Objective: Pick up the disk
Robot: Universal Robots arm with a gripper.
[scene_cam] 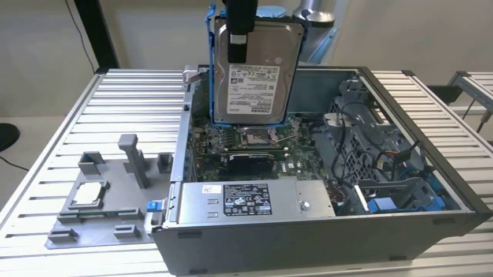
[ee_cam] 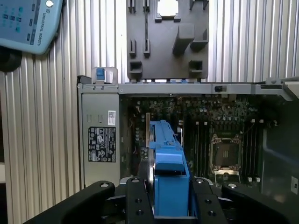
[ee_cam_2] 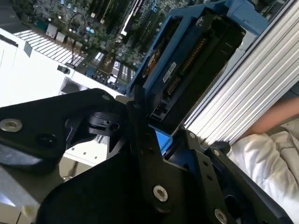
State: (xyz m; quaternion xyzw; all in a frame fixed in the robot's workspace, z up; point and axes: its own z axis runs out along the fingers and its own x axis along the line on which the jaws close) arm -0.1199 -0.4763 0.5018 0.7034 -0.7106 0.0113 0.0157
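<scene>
Clamping the hand (scene_cam: pixel 238 43), silver blue-framed rectangular disk (scene_cam: pixel 254 75) hangs upright.

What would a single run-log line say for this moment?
gripper: shut on silver blue-framed hard drive | drive: upright, lifted above open grey computer case | pick-up: done

Tool (ee_cam: pixel 170 205): matte black linkage arms, flat plates, angular edges. Silver round-head screws at pivots. Black slim finger (scene_cam: pixel 239 29) with white patch near tip.
</scene>
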